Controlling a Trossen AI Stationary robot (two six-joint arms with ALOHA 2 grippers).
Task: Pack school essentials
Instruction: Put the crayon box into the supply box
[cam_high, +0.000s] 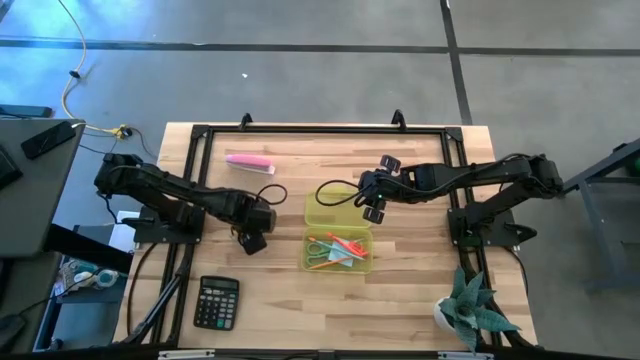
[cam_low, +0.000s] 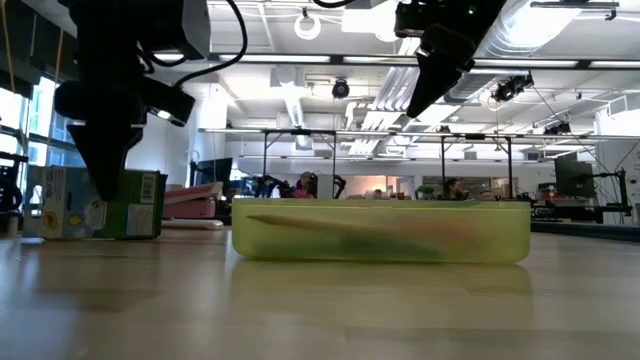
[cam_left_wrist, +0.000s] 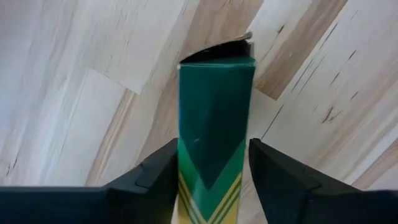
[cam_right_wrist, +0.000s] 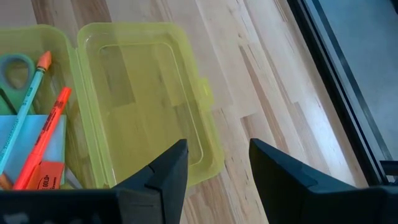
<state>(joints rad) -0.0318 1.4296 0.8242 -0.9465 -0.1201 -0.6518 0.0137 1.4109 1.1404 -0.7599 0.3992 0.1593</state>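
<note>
The green crayon box with yellow stripes (cam_left_wrist: 216, 106) sits between the fingers of my left gripper (cam_left_wrist: 213, 180), left of the translucent yellow-green case (cam_high: 338, 250); in the low view the box (cam_low: 60, 205) shows low by the table. The case lies open and its tray holds green-handled scissors (cam_right_wrist: 15, 65), a greenish pencil (cam_right_wrist: 25, 118), an orange pencil (cam_right_wrist: 46, 137), a light-blue note pad (cam_right_wrist: 37, 140) and a small red piece (cam_right_wrist: 46, 177). My right gripper (cam_right_wrist: 217, 168) hovers open above the empty lid half (cam_right_wrist: 149, 93). My left gripper is closing on the crayon box, one finger (cam_left_wrist: 155, 177) on each long side near one end (cam_left_wrist: 211, 168), coming from above and pointing down. I cannot tell whether the box rests on the table or is just clear of it.
A pink oblong (cam_high: 250, 162) lies toward the far left of the table, a black calculator (cam_high: 216, 302) near the near-left edge, and a potted plant (cam_high: 470, 310) at the near-right corner. A black frame (cam_high: 330, 130) runs round the table's far part.
</note>
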